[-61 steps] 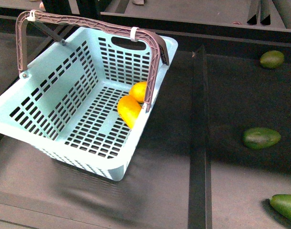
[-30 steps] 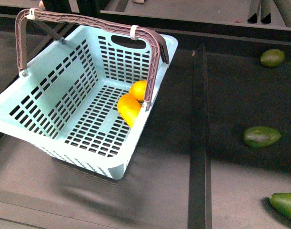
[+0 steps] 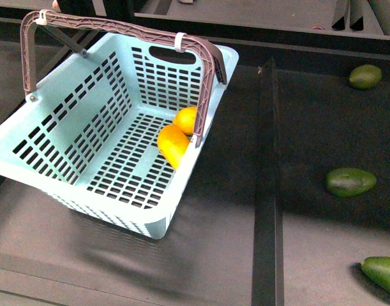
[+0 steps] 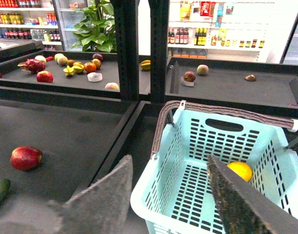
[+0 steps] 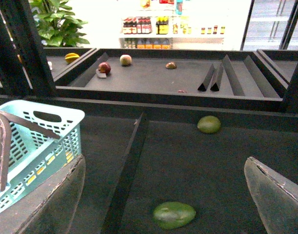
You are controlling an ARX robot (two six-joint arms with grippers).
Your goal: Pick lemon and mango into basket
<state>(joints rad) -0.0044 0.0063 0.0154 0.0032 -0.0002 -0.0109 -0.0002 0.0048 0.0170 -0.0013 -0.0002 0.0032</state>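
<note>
Front view: the basket [image 3: 86,137] is sitting on the left of the dark shelf; the mango [image 3: 172,145] and the lemon [image 3: 186,120] are lying inside it, against its right wall. Three avocados [image 3: 350,182] are lying on the right.

Left wrist view: the left gripper [image 4: 170,195] is standing open and holding nothing, above the basket's near rim.

Right wrist view: the right gripper [image 5: 166,195] is wide open, empty, over an avocado.

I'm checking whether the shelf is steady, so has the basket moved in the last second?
No. In the front view the basket has stayed in the same place: its near corner now sits as far from the black divider as before.
</note>
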